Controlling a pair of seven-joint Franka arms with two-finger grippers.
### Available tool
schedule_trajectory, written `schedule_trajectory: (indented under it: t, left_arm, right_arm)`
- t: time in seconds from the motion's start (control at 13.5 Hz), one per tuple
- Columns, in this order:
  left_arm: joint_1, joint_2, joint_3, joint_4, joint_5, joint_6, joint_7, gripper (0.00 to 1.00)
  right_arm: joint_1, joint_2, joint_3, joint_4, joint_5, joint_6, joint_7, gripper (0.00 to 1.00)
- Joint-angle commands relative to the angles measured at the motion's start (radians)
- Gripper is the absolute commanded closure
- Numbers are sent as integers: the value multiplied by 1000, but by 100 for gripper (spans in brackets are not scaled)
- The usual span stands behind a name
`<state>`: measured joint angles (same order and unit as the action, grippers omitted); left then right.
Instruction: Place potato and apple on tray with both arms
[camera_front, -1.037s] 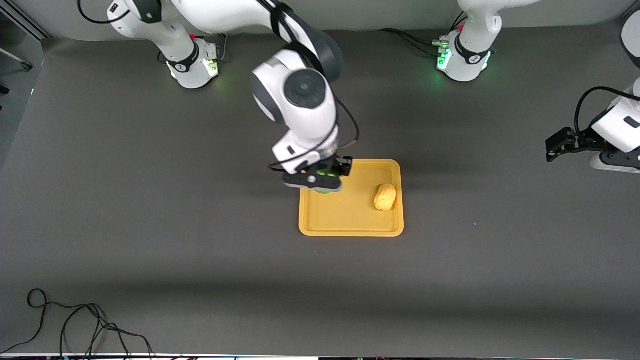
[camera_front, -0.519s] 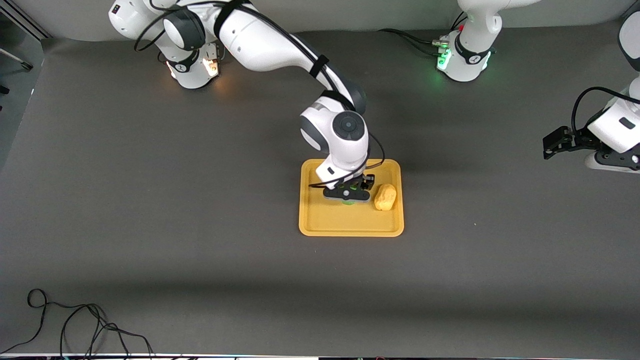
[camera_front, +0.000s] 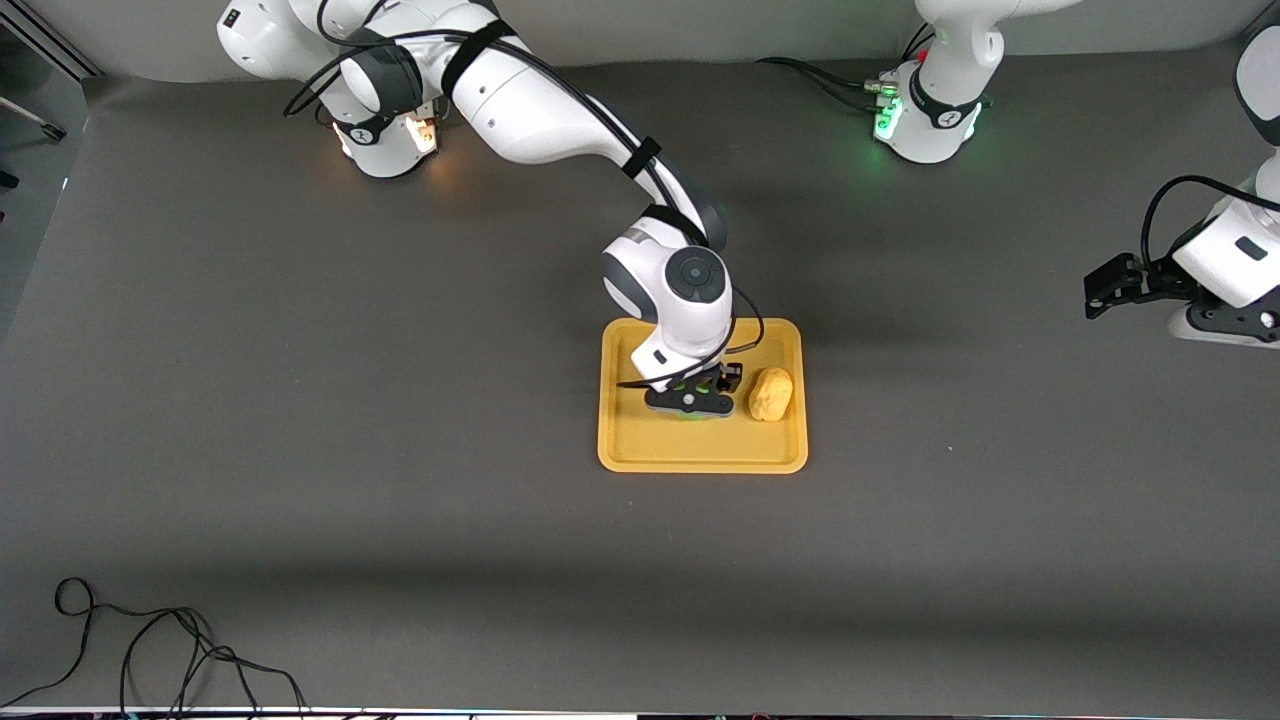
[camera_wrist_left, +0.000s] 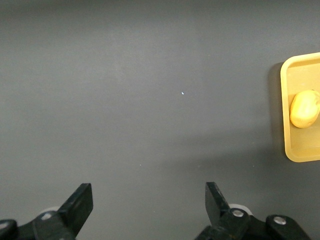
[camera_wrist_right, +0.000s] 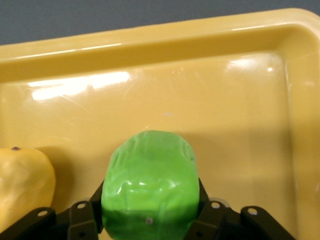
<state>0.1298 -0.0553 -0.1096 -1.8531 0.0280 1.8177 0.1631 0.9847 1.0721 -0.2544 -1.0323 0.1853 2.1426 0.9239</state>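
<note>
The orange-yellow tray (camera_front: 640, 450) lies mid-table. The yellow-tan potato (camera_front: 770, 394) lies on it toward the left arm's end; it also shows in the right wrist view (camera_wrist_right: 22, 177) and the left wrist view (camera_wrist_left: 305, 108). My right gripper (camera_front: 690, 402) is low over the tray beside the potato, shut on the green apple (camera_wrist_right: 150, 187), which its fingers squeeze from both sides just over the tray floor (camera_wrist_right: 235, 125). In the front view only a green sliver shows under the hand. My left gripper (camera_wrist_left: 149, 205) is open and empty, waiting above bare table at the left arm's end (camera_front: 1105, 290).
The tray's edge shows in the left wrist view (camera_wrist_left: 285, 100). A black cable (camera_front: 150, 650) lies at the table's near corner at the right arm's end. The two arm bases (camera_front: 385, 130) (camera_front: 930, 120) stand along the table's back edge.
My right arm has swung over the tray and come down with the apple, ending beside the potato. The left arm has barely moved.
</note>
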Motion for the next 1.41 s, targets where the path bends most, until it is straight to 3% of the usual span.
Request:
schedule_trajectory:
  t: [0.0, 0.07, 0.3, 0.81, 1.11, 1.33]
  left_arm:
    - [7, -6, -5, -14, 13, 6, 16, 0]
    - [7, -5, -5, -12, 13, 14, 16, 0]
    - [5, 0, -5, -8, 15, 11, 15, 0]
    - [-4, 0, -13, -5, 13, 6, 6, 0]
    - [-1, 6, -10, -9, 13, 12, 13, 0]
    - [-2, 5, -12, -11, 13, 5, 12, 0]
  right_arm:
    - [0, 22, -6, 26, 11, 3, 23, 25]
    - [-3, 13, -6, 18, 13, 3, 21, 0]
    - [2, -67, -9, 21, 11, -62, 23, 0]
    - [-23, -412, -57, 5, 5, -502, -14, 0]
    - [-33, -660, -117, -240, -59, -552, -192, 0]
    - [-183, -809, -114, -385, -69, -541, -418, 0]
